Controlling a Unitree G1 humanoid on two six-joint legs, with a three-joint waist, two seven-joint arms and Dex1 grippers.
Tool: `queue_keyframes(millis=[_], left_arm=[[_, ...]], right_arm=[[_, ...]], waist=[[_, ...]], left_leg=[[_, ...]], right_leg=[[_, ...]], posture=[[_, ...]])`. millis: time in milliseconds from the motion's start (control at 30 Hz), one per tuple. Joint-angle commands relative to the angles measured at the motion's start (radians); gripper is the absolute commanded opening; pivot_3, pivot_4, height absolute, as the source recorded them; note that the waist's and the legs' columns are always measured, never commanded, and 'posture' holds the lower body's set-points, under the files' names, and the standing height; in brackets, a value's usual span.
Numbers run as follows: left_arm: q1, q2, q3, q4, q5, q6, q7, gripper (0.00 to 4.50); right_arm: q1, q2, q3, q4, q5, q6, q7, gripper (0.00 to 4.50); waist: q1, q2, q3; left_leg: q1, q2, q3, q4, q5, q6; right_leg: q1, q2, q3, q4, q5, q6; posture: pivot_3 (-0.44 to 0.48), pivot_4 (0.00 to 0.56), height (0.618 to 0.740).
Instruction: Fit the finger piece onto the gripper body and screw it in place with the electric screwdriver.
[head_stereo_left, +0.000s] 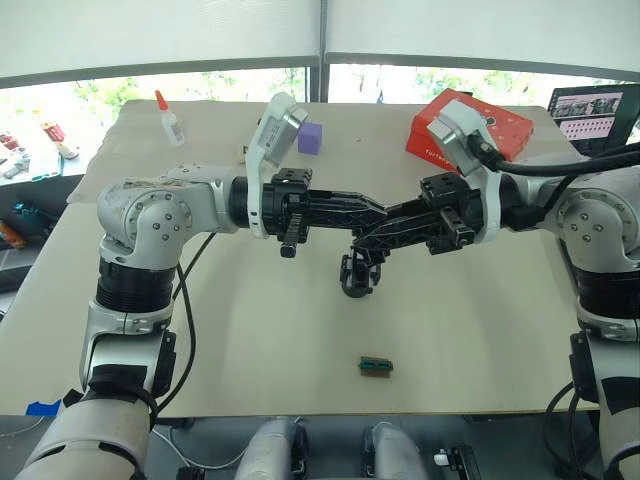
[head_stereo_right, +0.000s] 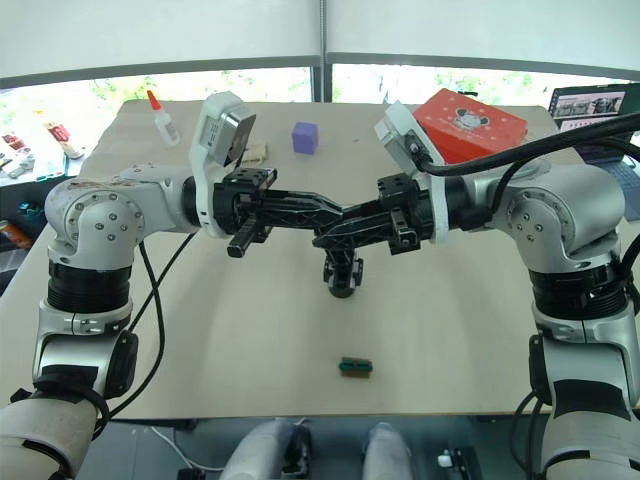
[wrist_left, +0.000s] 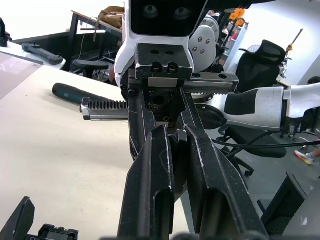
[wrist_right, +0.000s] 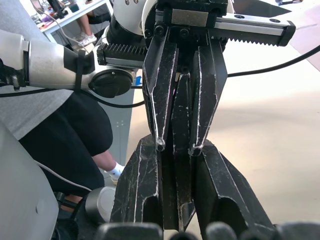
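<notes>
Finger piece (wrist_right: 182, 115) held mid-air between both grippers, fingertip to fingertip: left gripper (head_stereo_left: 375, 212) and right gripper (head_stereo_left: 385, 228) each nearly closed on it. Gripper body (head_stereo_left: 357, 272) on table (head_stereo_left: 260, 340) at 6 o'clock below. Step: handover; next, one releases.

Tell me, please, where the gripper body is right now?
The gripper body stands mid-table in the head views, just below where the left pincer and right pincer meet, beyond the small green block.
</notes>
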Motion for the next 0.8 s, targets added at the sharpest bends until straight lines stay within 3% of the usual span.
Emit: queue_keyframes(millis=[33,67,167,267,367,533,633,800], left_arm=[[-0.007,0.032,-0.006,-0.013,0.019,-0.023,-0.031,1.02],[-0.007,0.044,-0.007,-0.012,0.022,-0.026,-0.047,1.32],[0.015,0.119,-0.037,-0.008,0.092,-0.111,-0.132,2.87],[0.074,0.226,-0.119,0.038,0.264,-0.338,-0.274,4.39],[0.128,0.274,-0.173,0.118,0.403,-0.547,-0.355,4.50],[0.189,0.211,-0.251,0.323,0.628,-0.890,-0.331,4.50],[0.206,0.151,-0.281,0.435,0.708,-1.034,-0.323,4.50],[0.188,-0.049,-0.272,0.633,0.741,-1.118,-0.244,4.50]], right_arm=[[0.007,0.010,-0.031,-0.032,0.029,-0.050,0.041,0.40],[0.013,0.019,-0.039,-0.033,0.031,-0.062,0.040,0.40],[0.061,0.058,-0.062,-0.048,-0.003,-0.174,0.040,0.40],[0.151,0.087,-0.059,-0.066,-0.079,-0.346,0.047,0.40],[0.247,0.093,-0.035,-0.080,-0.154,-0.488,0.064,0.39],[0.365,0.143,-0.030,-0.088,-0.222,-0.596,-0.008,0.39],[0.404,0.167,-0.034,-0.103,-0.234,-0.610,-0.057,0.39],[0.450,0.190,-0.042,-0.142,-0.260,-0.614,-0.160,0.39]], waist=[[0.000,0.000,0.000],[-0.001,0.000,0.000],[-0.004,0.000,0.000],[-0.006,0.000,0.000],[-0.001,0.000,0.000],[0.004,0.000,0.000],[0.003,0.000,0.000],[0.006,-0.001,0.000]], left_leg=[[0.000,0.000,0.000,0.000,0.000,0.000],[0.000,0.000,0.000,0.000,0.000,0.000],[0.000,0.000,0.000,0.000,0.000,0.000],[0.000,0.000,0.001,-0.001,0.000,0.000],[0.000,-0.001,0.001,-0.001,0.000,0.000],[0.000,-0.001,0.001,0.000,0.000,0.000],[0.000,0.000,0.002,0.000,0.000,0.000],[-0.002,0.000,0.001,0.002,0.000,0.000]], right_leg=[[0.000,0.000,0.000,0.000,0.000,0.000],[0.000,0.000,0.000,0.000,0.000,0.000],[0.000,0.000,0.000,0.000,0.000,0.000],[0.000,0.000,0.000,0.000,0.000,0.000],[0.000,0.000,0.000,-0.001,0.000,0.000],[0.000,0.000,0.000,-0.001,0.000,0.000],[0.000,0.000,0.000,-0.001,0.000,0.000],[-0.001,0.000,-0.002,0.000,0.000,0.000]], posture=[[0.000,0.150,0.740],[0.000,0.150,0.740],[0.000,0.150,0.740],[0.000,0.150,0.740],[0.000,0.150,0.740],[0.000,0.150,0.740],[0.000,0.150,0.740],[0.000,0.150,0.740]])
